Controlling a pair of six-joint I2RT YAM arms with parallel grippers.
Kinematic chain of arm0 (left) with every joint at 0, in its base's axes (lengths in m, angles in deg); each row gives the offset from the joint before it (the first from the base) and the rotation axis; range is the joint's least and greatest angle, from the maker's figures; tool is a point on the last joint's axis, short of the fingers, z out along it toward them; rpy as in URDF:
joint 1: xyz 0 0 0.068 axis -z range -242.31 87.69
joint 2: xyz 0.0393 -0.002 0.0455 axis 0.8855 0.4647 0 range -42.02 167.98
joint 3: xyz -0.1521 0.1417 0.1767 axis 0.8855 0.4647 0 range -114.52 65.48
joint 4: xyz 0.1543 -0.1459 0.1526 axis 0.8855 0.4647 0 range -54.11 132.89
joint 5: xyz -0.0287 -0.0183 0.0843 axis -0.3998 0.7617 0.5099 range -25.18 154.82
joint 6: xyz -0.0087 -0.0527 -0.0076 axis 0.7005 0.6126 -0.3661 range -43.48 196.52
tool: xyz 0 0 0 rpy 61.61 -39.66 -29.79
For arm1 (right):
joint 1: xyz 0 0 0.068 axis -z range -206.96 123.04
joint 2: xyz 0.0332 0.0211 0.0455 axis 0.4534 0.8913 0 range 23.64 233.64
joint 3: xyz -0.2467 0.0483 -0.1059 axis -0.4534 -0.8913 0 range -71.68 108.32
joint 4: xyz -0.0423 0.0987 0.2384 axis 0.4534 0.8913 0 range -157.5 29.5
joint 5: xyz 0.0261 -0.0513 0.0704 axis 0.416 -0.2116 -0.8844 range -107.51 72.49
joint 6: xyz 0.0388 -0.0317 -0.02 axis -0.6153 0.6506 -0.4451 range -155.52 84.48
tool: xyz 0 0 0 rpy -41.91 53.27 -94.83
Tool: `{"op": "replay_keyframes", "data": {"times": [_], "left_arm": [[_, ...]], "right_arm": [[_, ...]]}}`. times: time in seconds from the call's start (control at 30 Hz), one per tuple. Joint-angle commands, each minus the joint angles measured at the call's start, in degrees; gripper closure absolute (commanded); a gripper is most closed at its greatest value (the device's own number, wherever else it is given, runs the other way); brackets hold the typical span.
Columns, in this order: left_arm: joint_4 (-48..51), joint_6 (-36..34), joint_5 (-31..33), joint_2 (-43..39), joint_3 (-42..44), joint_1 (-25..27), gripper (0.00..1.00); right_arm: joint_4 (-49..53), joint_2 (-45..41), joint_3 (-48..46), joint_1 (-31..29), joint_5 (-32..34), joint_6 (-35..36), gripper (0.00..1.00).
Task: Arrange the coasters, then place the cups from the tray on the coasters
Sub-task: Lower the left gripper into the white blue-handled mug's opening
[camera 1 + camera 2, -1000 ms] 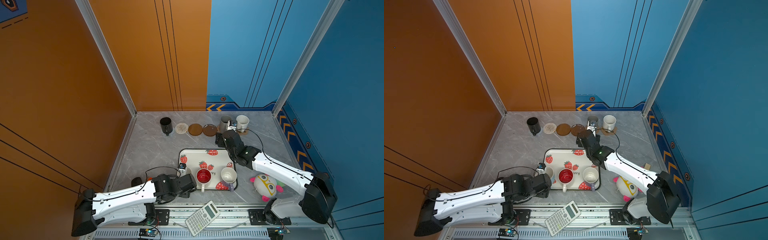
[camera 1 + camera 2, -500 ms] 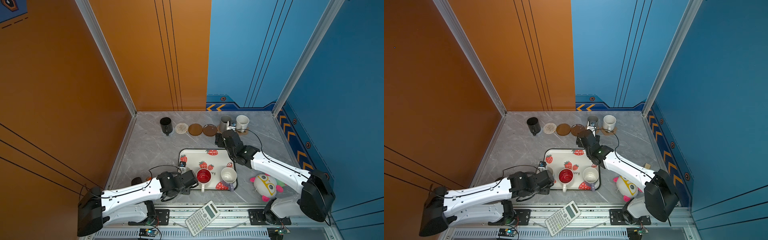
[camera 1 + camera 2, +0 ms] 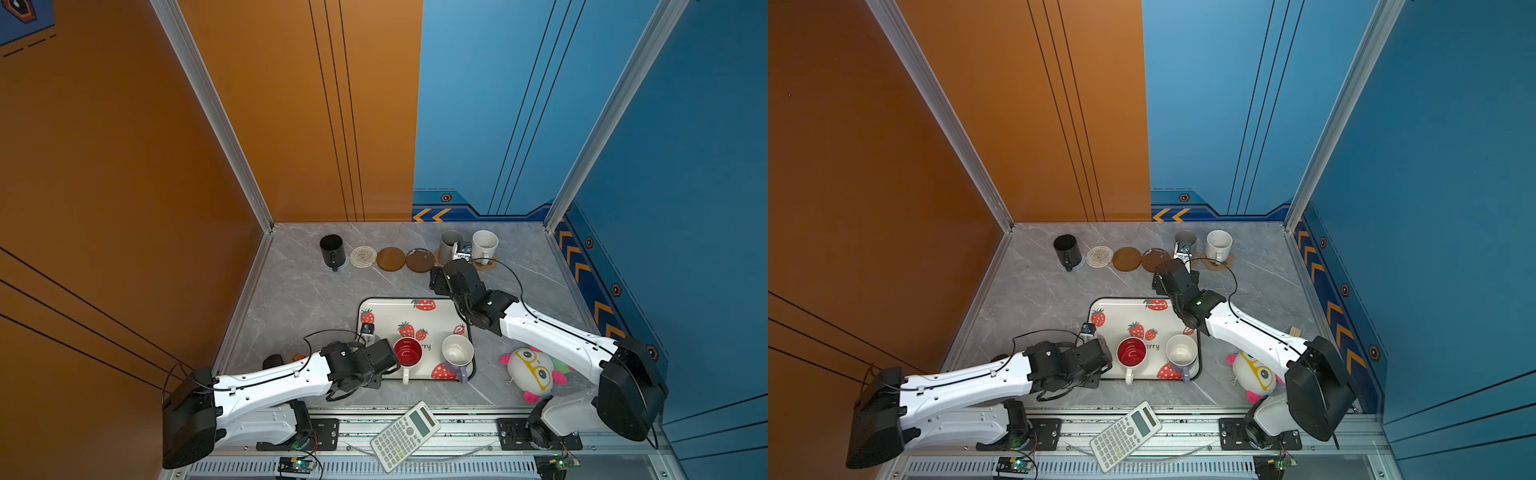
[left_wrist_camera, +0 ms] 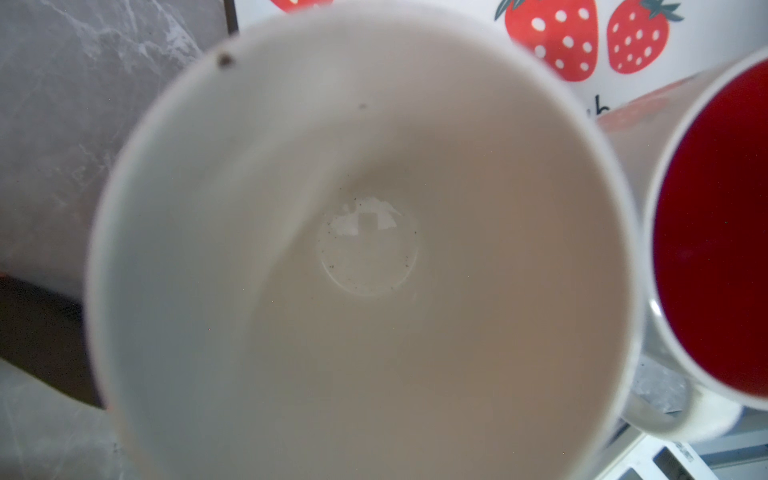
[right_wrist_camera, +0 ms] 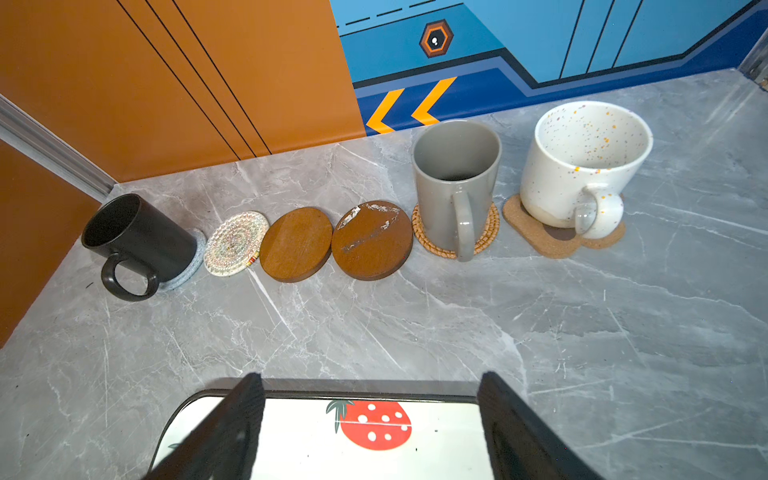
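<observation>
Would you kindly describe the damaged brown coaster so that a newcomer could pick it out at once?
Follow the back wall down to the grey table. There, between the plain brown disc and the grey mug, lies the scuffed brown disc. It alone bears whitish scrape marks across its top.

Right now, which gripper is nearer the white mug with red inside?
Left. The left gripper sits beside the red-lined mug; the right gripper hangs over the strawberry-print tray's far edge.
</observation>
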Motion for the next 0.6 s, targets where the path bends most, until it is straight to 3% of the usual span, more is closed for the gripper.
{"op": "replay_keyframes", "data": {"times": [0.0,0.17,0.57], "left_arm": [[-0.3,-0.4,-0.5,0.4,0.3,-0.8,0.62],[-0.6,-0.4,-0.5,0.3,0.5,-0.9,0.67],[-0.7,-0.4,-0.6,0.7,0.4,-0.9,1.00]], "right_arm": [[-0.7,0.6,-0.6,0.3,-0.6,-1.0,0.20],[-0.7,0.6,-0.5,0.4,-0.9,-1.1,0.20],[-0.7,0.7,-0.5,0.5,-1.0,-1.0,0.20]]}}
